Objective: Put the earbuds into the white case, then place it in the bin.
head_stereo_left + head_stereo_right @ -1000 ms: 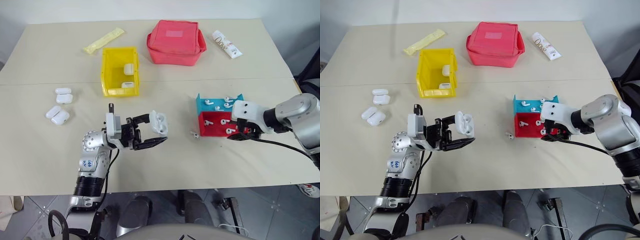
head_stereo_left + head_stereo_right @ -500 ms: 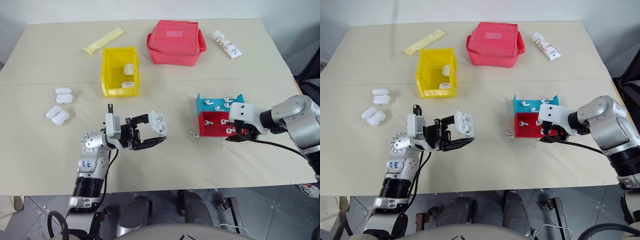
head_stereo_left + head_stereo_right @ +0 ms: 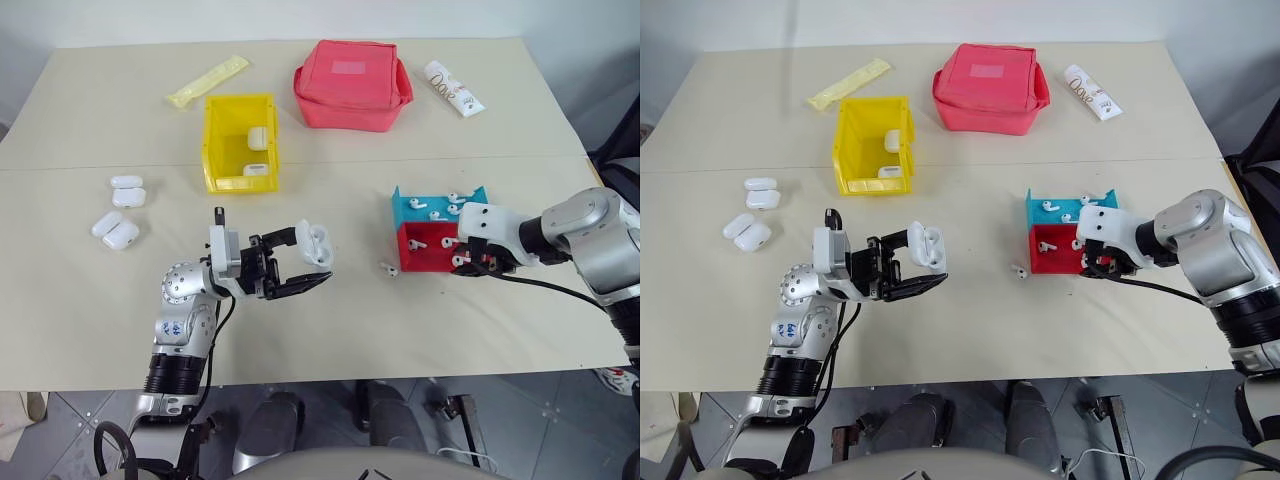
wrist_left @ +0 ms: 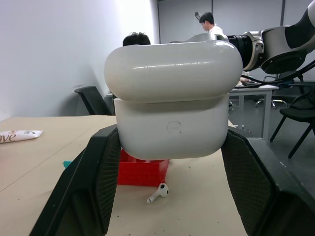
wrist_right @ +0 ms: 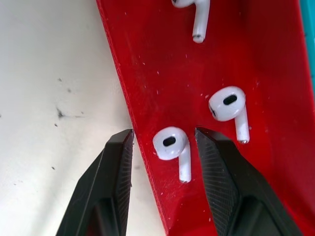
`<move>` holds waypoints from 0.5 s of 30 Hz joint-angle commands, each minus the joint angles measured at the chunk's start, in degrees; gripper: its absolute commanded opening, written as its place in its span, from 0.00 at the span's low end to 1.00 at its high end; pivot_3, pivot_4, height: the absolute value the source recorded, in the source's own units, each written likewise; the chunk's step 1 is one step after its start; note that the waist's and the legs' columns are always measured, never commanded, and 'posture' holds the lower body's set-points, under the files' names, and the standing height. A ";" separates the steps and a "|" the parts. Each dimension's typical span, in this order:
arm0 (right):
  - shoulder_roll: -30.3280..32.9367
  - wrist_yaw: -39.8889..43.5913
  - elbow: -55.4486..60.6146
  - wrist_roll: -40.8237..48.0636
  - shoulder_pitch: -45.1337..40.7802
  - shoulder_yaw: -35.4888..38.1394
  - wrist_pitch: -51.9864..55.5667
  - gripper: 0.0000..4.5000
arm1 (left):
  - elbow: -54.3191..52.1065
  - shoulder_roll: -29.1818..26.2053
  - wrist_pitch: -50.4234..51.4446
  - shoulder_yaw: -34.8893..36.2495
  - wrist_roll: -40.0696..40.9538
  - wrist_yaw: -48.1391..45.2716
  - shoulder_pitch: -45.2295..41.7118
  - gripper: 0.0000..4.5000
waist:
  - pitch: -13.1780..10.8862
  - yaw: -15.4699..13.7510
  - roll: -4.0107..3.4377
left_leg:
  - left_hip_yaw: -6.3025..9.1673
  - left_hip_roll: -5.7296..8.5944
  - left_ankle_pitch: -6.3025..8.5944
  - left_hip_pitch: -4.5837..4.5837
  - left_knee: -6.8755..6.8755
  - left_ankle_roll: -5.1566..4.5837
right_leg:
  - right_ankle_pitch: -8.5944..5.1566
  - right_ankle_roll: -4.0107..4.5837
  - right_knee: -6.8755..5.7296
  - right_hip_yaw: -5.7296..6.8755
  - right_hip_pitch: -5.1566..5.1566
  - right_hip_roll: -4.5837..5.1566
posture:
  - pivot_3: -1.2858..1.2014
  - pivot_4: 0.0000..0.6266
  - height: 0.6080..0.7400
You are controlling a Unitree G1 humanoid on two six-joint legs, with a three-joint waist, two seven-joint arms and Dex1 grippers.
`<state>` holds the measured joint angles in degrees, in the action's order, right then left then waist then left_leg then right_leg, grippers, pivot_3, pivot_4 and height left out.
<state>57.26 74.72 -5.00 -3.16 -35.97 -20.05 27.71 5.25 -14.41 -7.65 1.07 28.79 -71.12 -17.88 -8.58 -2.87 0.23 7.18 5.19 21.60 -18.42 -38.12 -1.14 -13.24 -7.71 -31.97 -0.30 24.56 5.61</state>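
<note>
On a beige table (image 3: 330,330), white case (image 3: 318,243) clamped lid-up in left gripper (image 3: 305,262) awaiting earbuds, right gripper (image 5: 165,142) parted astride an earbud (image 5: 173,146) in red tray (image 3: 425,250), apparently mid-pinch, yellow bin (image 3: 240,140) beyond.

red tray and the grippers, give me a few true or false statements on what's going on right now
1. The left gripper is clamped on a white case. True.
2. The right gripper has an earbud between its fingers in the red tray. True; the fingers straddle it, not yet touching.
3. The yellow bin holds nothing. False; two white cases lie in it.
4. One earbud lies on the table beside the red tray. True.
5. The red pouch sits inside the bin. False; it stands on the table beside the bin.
</note>
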 commanded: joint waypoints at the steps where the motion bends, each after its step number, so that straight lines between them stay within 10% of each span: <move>1: -0.21 0.45 -0.81 -1.07 -1.67 0.53 -1.14 0.45 | -2.21 -0.42 -0.71 -0.05 0.96 0.37 0.23 0.61 | 0.00 0.04 0.00 | 0.00 0.00 0.00 0.00 0.00 0.00 | 0.00 0.00 0.00 0.00 0.00 0.00 | 0.52 0.24 1.00; 15: -1.22 1.53 -2.73 -2.70 -2.35 0.71 -2.56 0.45 | -2.69 -0.73 -0.72 -0.05 1.00 0.67 0.54 0.61 | 0.00 0.11 0.00 | 0.00 0.00 0.00 0.01 0.00 0.00 | 0.00 0.00 -0.02 0.00 -0.01 -0.01 | 0.52 0.24 1.00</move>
<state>56.08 75.81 -7.75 -5.61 -37.37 -20.05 25.54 4.97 -14.67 -7.65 1.07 28.79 -70.74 -17.43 -8.57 -2.76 0.23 7.18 5.19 21.60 -18.41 -38.12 -1.14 -13.24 -7.71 -31.99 -0.30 24.56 5.61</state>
